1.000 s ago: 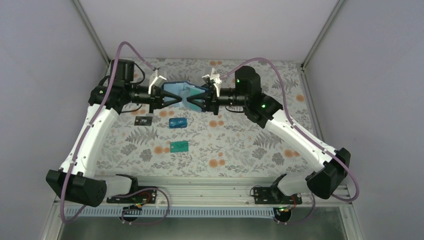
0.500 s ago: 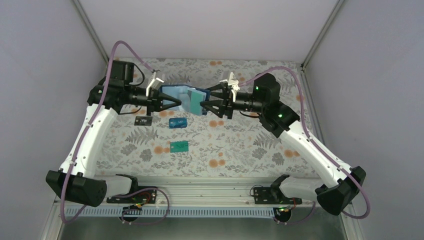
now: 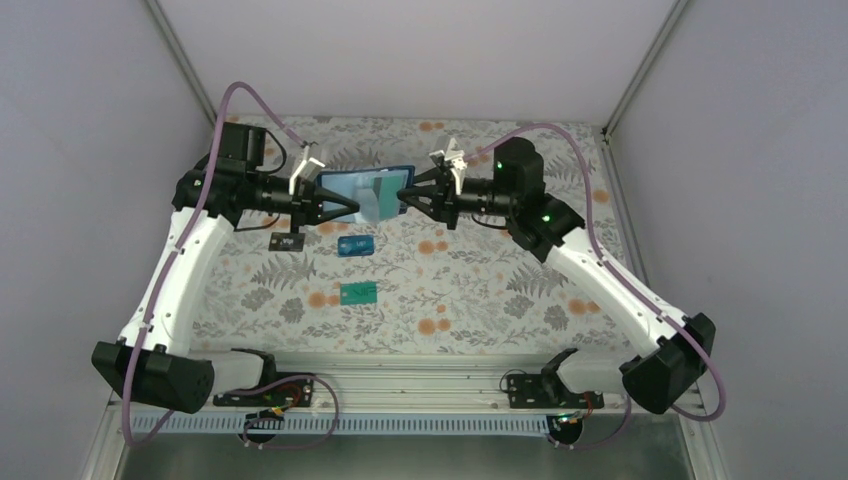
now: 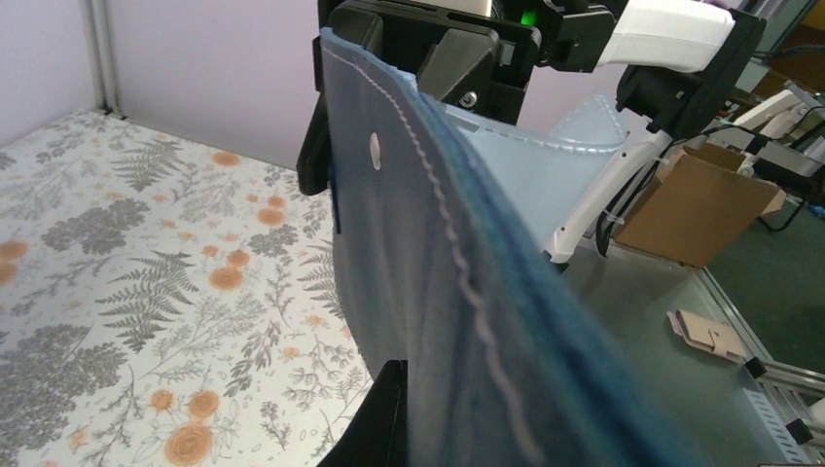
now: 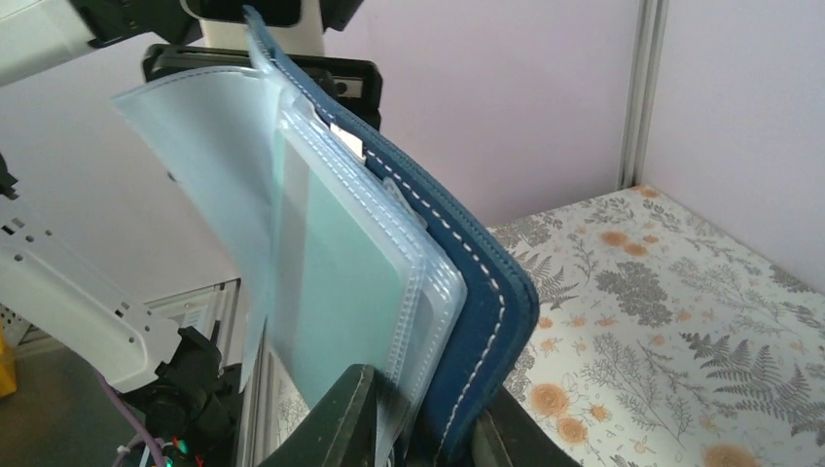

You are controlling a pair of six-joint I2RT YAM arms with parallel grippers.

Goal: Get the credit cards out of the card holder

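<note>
The navy card holder (image 3: 362,190) hangs in the air between both grippers, above the far part of the table. My left gripper (image 3: 348,205) is shut on its left edge; in the left wrist view the cover (image 4: 409,243) fills the frame beside one black finger (image 4: 387,418). My right gripper (image 3: 404,196) is part open at its right edge, with the navy cover (image 5: 482,292) and clear sleeves between its fingers (image 5: 342,418). A pale teal card (image 5: 336,282) sits inside a sleeve. A dark card (image 3: 287,241), a blue card (image 3: 356,246) and a teal-green card (image 3: 357,292) lie on the table.
The floral table cover (image 3: 480,270) stretches to pale walls at the back and sides. A metal rail (image 3: 420,378) with the arm bases runs along the near edge. The three loose cards lie left of centre, below the held holder.
The right arm drew back to the right, then came in again to the left and up. The holder went from a spread bow-tie shape to a flatter panel. The left gripper barely moved.
</note>
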